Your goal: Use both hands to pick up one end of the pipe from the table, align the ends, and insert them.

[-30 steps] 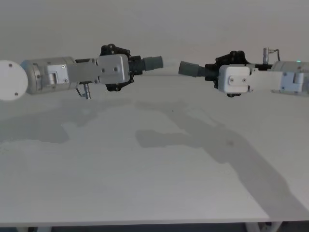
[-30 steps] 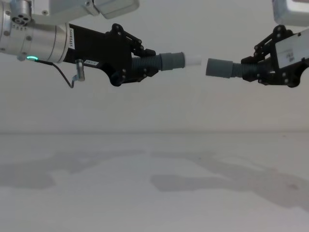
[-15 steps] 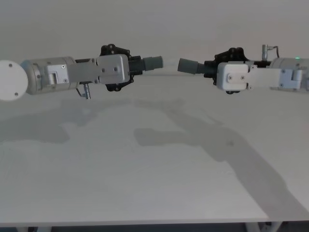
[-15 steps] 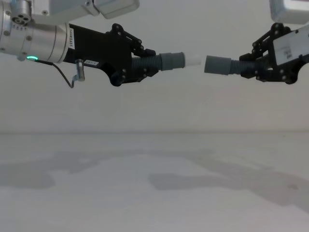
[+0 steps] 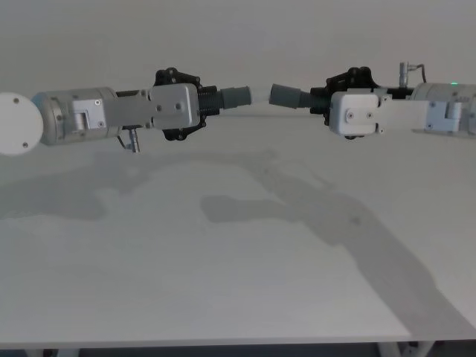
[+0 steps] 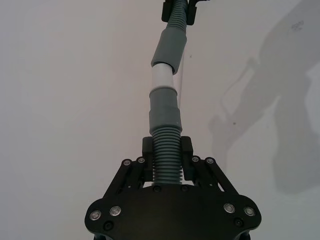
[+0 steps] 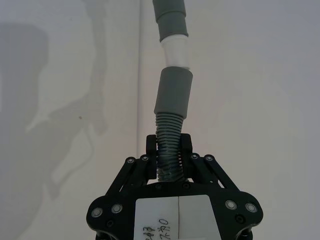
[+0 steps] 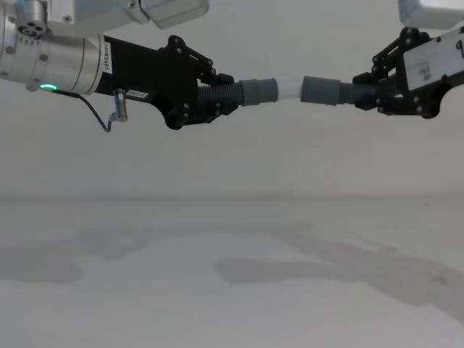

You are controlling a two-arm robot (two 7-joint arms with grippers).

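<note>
I see the left black plastic claw-like gripper point(image 8: 206, 94) on its silver-grey cylindrical arm, the one with the green glowing ring point(image 8: 48, 88), held high above the plain white matte table point(image 5: 223, 245), reaching in from the left. Its jaws pinch the dark-grey corrugated hose piece point(image 6: 166, 160) on the ribbed part, just behind the smooth grey cuff point(image 6: 163, 107). That cuff points to the right and carries the narrower whitish tip point(image 8: 289, 89). In the chest view the tip bridges the short gap to the plain grey socket cuff point(image 8: 321, 90) of the second corrugated hose piece point(image 7: 167, 145); the tip's end sits right at the socket mouth, touching or just entering, I can't tell which. Most of the white section is exposed in both wrist views. The two cuffs are not quite in line: the left wrist view shows a slight kink at the joint. On the right, the right black claw-like gripper point(image 8: 373, 85) comes in at about the same height, jaws clamped on the ribs of its hose just behind the socket cuff. Both hoses are in the air, well clear of the table, with only their shadows point(image 5: 238, 210) on the surface below.
</note>
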